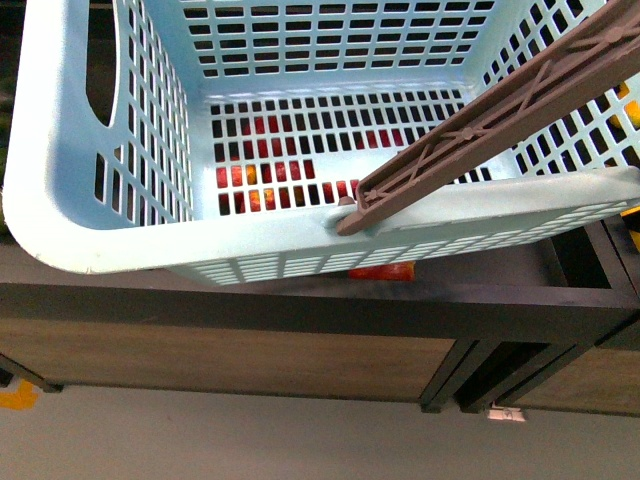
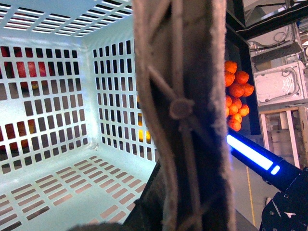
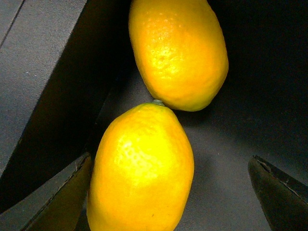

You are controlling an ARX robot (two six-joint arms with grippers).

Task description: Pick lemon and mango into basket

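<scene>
Right tool (image 3: 168, 163), jaws apart, straddles the nearer lemon (image 3: 142, 168) for a pickup; the tilted basket (image 1: 60, 200) stands ready, left tool (image 2: 147, 202) at its handle (image 2: 183, 106), grip unclear.

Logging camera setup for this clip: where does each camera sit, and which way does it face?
Front: on the body, looking down into the basket and its handle; no arm shows.
Left wrist: against the handle, facing into the basket; left gripper unclear.
Right wrist: above two lemons, its open fingers flanking the nearer lemon.
Shared: front and left wrist both show basket and handle.
</scene>
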